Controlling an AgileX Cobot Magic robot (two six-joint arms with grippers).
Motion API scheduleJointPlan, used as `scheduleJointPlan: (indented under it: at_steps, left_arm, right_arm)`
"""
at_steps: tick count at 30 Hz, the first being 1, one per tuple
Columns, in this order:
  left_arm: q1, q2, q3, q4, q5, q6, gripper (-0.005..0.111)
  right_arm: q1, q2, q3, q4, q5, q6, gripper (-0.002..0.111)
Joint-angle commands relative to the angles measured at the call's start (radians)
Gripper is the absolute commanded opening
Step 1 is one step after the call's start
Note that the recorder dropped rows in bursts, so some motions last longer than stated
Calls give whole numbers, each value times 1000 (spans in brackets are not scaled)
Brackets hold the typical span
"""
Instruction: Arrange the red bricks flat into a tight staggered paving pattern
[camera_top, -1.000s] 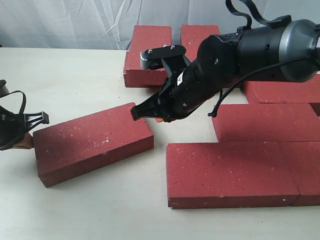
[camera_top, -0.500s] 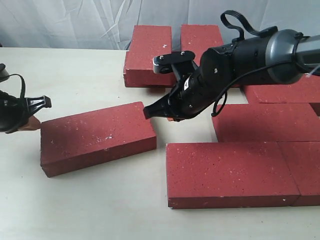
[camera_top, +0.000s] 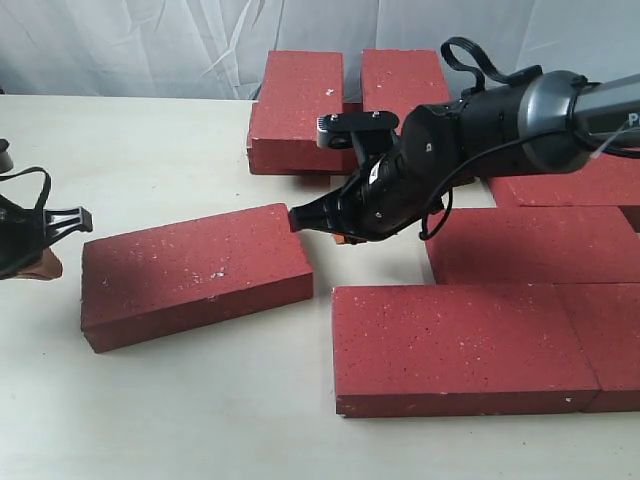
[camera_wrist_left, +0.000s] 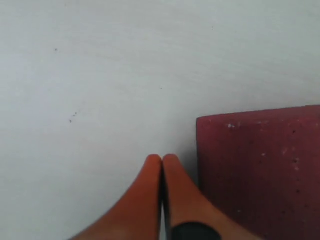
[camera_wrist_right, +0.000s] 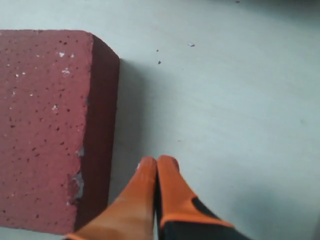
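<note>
**One brick out of line**

On the pale table (camera_top: 150, 150), most of the red bricks (camera_top: 460, 345) lie flat and packed together at the right. One loose brick (camera_top: 195, 275) sits angled to their left, apart. The right gripper (camera_wrist_right: 157, 161) is pinched closed on nothing beside its far corner. The left gripper (camera_wrist_left: 162, 160) is the same, by its left end.
</note>
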Motion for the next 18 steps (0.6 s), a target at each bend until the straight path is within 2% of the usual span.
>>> scheduleJointPlan:
  at_steps: [1, 6, 11, 18]
  left_arm:
    - [0, -1, -21, 23, 47, -19, 0]
    - [-2, 37, -20, -29, 47, 10, 0]
    - [-28, 93, -41, -174, 39, 147, 0]
    - [-73, 162, -75, -185, 35, 163, 0]
  right_arm:
    - [-6, 22, -39, 10, 19, 2, -1]
    - [-6, 58, -115, 13, 72, 2, -1]
    - [-6, 74, -134, 9, 97, 2, -1]
    - [-6, 110, -134, 6, 117, 2, -1]
